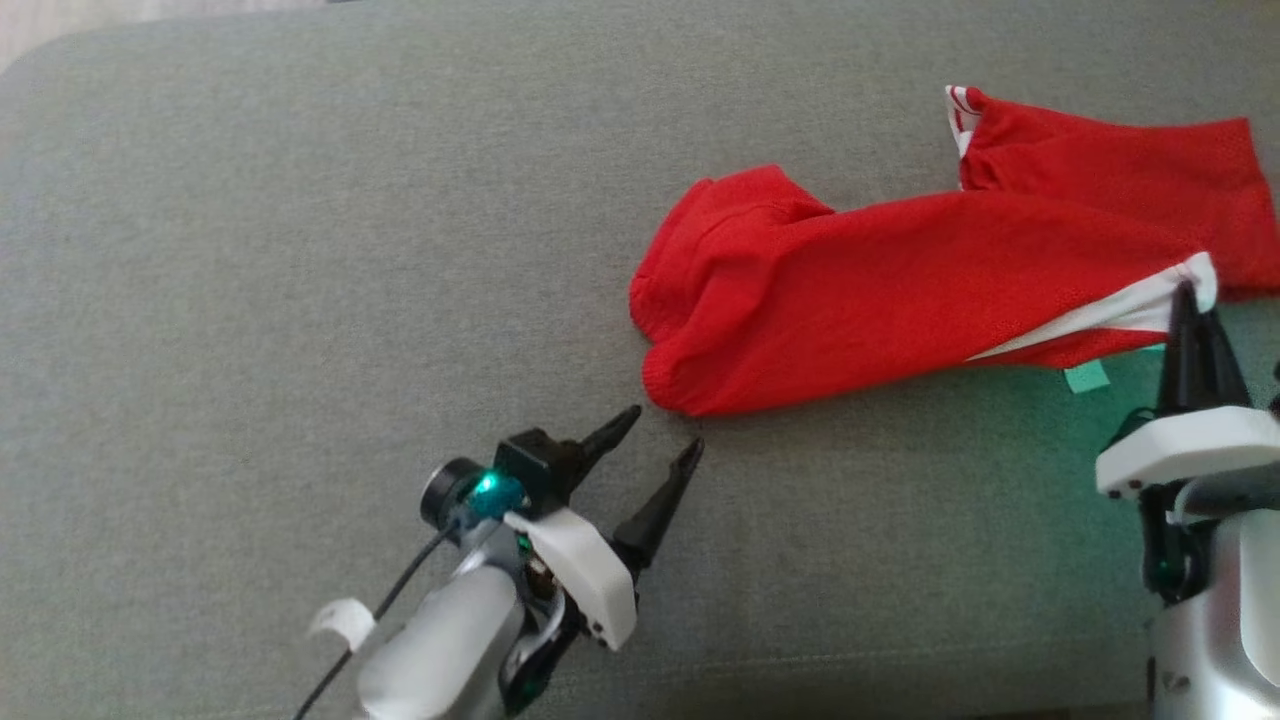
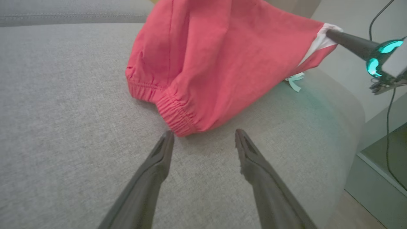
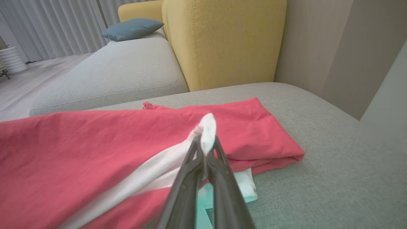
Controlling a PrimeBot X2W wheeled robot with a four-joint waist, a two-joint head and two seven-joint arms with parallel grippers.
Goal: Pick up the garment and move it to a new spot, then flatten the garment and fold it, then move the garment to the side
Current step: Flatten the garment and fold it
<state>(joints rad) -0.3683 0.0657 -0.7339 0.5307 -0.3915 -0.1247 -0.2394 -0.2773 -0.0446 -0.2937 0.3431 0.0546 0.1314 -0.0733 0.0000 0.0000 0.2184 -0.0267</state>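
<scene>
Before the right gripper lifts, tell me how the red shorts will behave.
Probably floppy: the red shorts lie in soft folds and should drape from the right gripper pinching the white stripe. Likely light: thin fabric. The elastic waistband may drag on the cushion.
</scene>
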